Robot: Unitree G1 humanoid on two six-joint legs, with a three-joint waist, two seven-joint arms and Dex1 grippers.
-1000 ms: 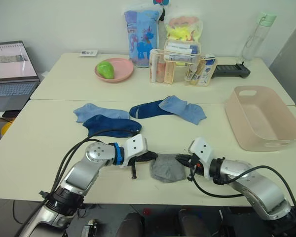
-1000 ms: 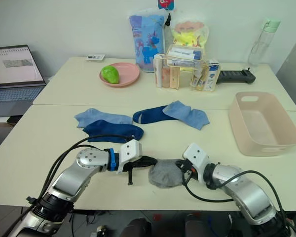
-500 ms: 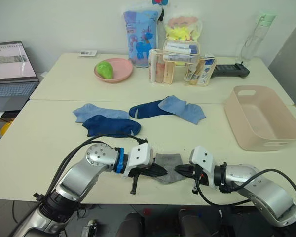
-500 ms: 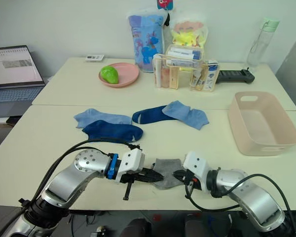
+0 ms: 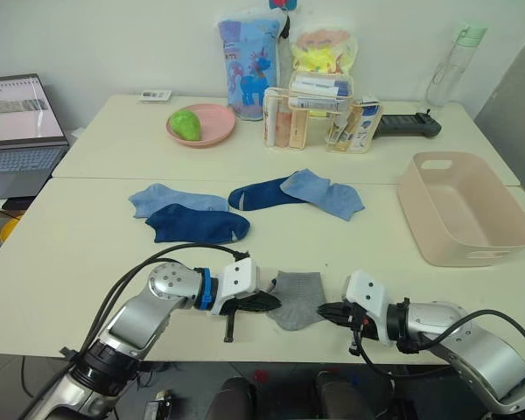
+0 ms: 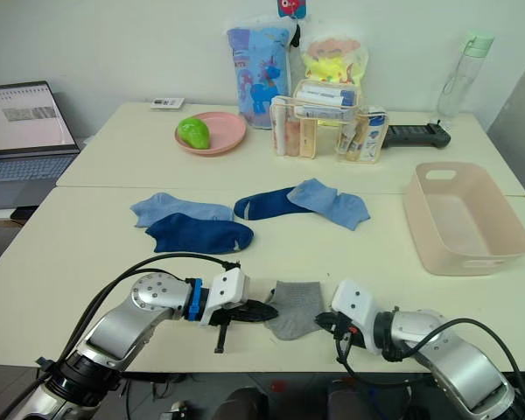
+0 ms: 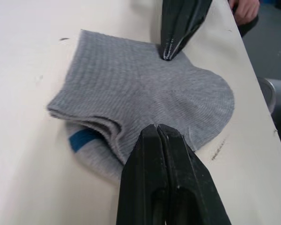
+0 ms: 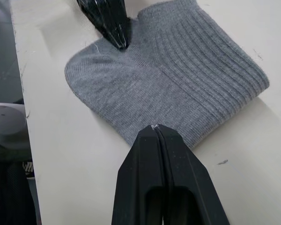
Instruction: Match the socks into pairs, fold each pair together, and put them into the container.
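Note:
A folded grey pair of socks (image 5: 297,297) lies flat near the table's front edge, a blue mark showing in its lower layer (image 7: 84,139). My left gripper (image 5: 267,303) is shut, its tip resting at the pair's left edge. My right gripper (image 5: 325,310) is shut too, its tip at the right edge. Farther back lie a light blue sock (image 5: 162,199), a navy sock (image 5: 192,225), a second navy sock (image 5: 258,194) and a second light blue sock (image 5: 324,192) partly over it. The pale pink container (image 5: 472,259) stands empty at the right.
At the back stand a pink plate (image 5: 212,131) with a green fruit, a clear organiser (image 5: 319,114), two printed bags, a bottle (image 5: 451,66) and a black remote (image 5: 407,127). A laptop (image 5: 22,122) sits at the far left.
The grey pair went from a bunched lump to a flat fold. Both grippers have drawn slightly apart, out to its edges.

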